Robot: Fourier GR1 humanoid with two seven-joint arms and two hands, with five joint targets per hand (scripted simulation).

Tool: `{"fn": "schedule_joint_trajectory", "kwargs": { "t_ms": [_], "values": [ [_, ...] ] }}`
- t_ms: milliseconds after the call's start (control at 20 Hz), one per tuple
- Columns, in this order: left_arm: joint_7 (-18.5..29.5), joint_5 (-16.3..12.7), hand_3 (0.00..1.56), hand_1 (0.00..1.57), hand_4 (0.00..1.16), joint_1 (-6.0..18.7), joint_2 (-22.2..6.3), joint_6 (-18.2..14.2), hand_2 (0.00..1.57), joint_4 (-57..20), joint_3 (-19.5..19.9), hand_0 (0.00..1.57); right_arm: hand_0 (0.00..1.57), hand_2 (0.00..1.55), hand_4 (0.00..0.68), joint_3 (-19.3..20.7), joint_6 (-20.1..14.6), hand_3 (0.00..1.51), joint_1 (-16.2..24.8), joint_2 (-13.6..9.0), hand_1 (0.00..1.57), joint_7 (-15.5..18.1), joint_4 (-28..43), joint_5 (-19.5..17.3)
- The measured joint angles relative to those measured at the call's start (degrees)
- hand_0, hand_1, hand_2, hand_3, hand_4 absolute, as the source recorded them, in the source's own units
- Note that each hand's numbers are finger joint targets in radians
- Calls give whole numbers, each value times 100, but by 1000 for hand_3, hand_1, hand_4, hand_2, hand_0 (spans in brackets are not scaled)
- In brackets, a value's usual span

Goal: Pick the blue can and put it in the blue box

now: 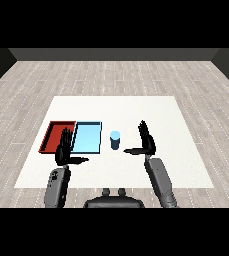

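Observation:
The blue can (115, 140) stands upright on the white table, just right of the light blue tray (87, 137). My right hand (147, 142) is open to the can's right, fingers straight up and thumb pointing left toward the can, with a gap between them. At the lower left my left hand (64, 150) is open too, in front of the seam between the two trays, its thumb pointing right. Neither hand holds anything.
A red tray (56, 136) lies against the left side of the light blue tray. Both trays sit on the left half of the white table (176, 150), and wooden floor surrounds it.

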State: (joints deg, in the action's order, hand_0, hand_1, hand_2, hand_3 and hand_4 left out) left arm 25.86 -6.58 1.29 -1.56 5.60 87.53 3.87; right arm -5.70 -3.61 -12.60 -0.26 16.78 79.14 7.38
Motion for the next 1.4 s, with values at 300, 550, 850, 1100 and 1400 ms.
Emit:
{"fn": "schedule_joint_trajectory", "kwargs": {
  "t_ms": [300, 550, 850, 1100, 1400],
  "values": [
    [-81, -161, 0, 0, 0, 42, -126, 95, 0, 24, 84, 0, 0, 0, 0, 69, 12, 0, -335, 5, 0, 52, -573, 303],
    [-94, -162, 0, 0, 0, 17, -72, 38, 0, 72, 46, 0, 0, 0, 0, 139, -8, 0, -567, 14, 0, 36, -970, 467],
    [-143, -140, 0, 0, 0, -18, -35, -69, 0, 165, -7, 0, 0, 0, 0, -49, -225, 0, -790, 23, 0, 261, -1570, 807],
    [-47, -260, 0, 0, 0, -193, -39, 40, 0, 284, 23, 0, 0, 0, 0, -478, -630, 0, -993, 24, 0, 389, -1961, 1201],
    [-136, -268, 0, 0, 0, -88, -20, -21, 0, 338, 5, 0, 0, 0, 0, -724, -599, 0, -1089, 25, 0, 831, -2516, 1522]
  ]
}}
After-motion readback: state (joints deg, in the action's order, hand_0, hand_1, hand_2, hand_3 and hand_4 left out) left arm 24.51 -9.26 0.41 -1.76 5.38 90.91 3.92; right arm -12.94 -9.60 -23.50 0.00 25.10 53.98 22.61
